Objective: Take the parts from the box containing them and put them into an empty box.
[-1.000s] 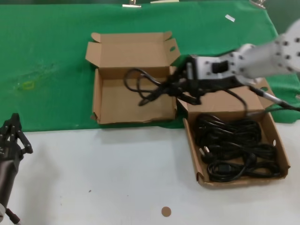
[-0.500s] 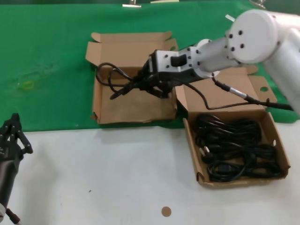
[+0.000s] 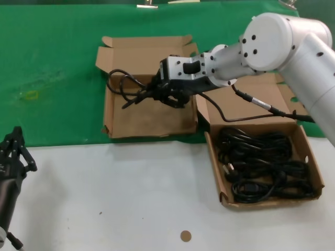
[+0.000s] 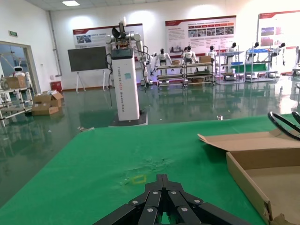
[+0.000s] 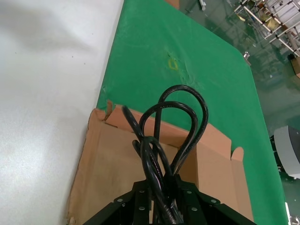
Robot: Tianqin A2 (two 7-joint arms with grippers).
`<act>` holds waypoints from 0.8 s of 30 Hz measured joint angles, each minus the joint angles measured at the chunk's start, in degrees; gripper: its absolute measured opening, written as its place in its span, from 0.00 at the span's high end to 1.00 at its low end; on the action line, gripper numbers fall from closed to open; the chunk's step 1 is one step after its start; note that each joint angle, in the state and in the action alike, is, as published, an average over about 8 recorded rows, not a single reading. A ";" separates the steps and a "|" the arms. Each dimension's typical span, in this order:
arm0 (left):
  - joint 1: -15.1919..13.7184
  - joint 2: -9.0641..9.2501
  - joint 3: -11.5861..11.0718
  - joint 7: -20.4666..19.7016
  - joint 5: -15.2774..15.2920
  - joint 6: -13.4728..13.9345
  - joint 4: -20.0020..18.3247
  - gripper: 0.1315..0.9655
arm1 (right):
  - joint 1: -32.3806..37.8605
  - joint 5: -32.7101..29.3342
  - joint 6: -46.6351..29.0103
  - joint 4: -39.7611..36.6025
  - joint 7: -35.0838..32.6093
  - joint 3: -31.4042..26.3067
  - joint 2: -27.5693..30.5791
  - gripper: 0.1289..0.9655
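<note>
Green surface: right tool [image 3: 162, 95] is pinching cord [image 3: 125, 86], dangling it directly over empty box [image 3: 112, 112]; left tool [image 3: 13, 151] is parked, pressed together.

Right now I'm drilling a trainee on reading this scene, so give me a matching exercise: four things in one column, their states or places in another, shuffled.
Things:
1. right gripper
2. left gripper
3. box on the right
4. box on the left

States:
A. holds the remaining black cords
B. idle at the near left edge
C. bare floor, carried cord above it
D. shut on a cord

Pairs: 1-D, 2-B, 3-A, 4-C
</note>
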 joint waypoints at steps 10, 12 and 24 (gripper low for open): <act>0.00 0.00 0.00 0.00 0.00 0.00 0.00 0.99 | 0.31 -0.58 0.77 -0.84 -0.56 -0.11 0.08 0.79; 0.00 0.00 0.00 0.00 0.00 0.00 0.00 0.99 | 0.33 -0.56 0.85 -0.87 -0.68 -0.05 0.18 0.79; 0.00 0.00 0.00 0.00 0.00 0.00 0.00 0.99 | 0.21 0.02 1.28 -0.62 -1.02 0.62 0.81 0.58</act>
